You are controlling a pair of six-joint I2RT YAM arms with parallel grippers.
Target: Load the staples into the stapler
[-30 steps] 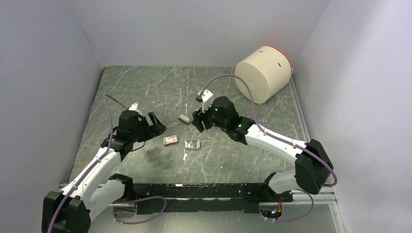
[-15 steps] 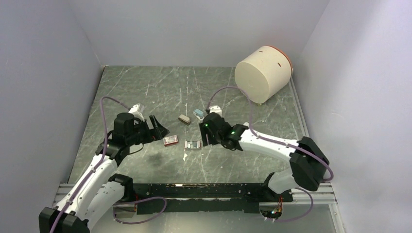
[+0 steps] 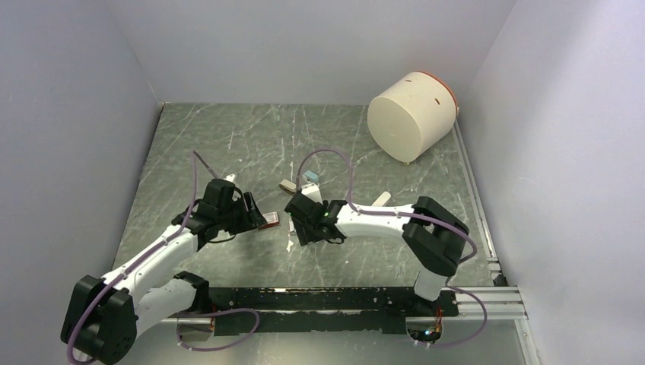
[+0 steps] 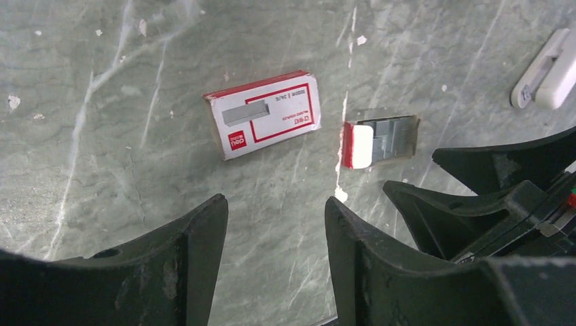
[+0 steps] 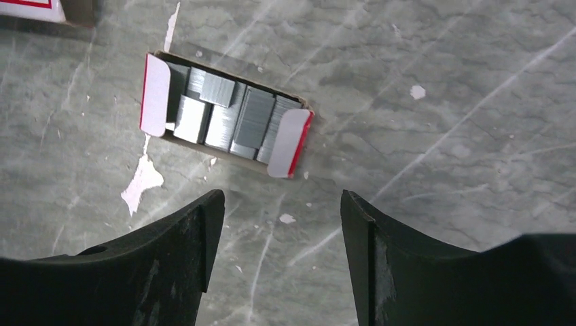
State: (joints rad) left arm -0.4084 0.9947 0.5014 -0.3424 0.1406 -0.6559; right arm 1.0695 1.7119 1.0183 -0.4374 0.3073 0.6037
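The staples [image 5: 224,112] are silvery strips lying in a small open cardboard tray with red-edged white flaps, also seen in the left wrist view as the tray of staples [image 4: 380,141]. My right gripper [image 5: 282,204] hovers open just short of the tray and hides it from above, where the right gripper [image 3: 302,220] sits low over the table. My left gripper [image 4: 275,210] is open and empty, a little short of the red box [image 4: 263,113]. From above, the left gripper [image 3: 255,213] is beside the red box [image 3: 268,220]. A small pale stapler [image 3: 287,185] lies behind them, apart from both grippers.
A small light-blue item [image 3: 309,178] lies right of the stapler. A cream cylindrical tub [image 3: 413,114] with an orange end lies on its side at the back right. The right gripper's black fingers [image 4: 475,176] sit close to my left gripper. Grey walls enclose the marbled table [image 3: 228,137].
The right arm has swung forward from beside the stapler, down over the staples tray. The left gripper has moved right towards the red box and its jaws have narrowed.
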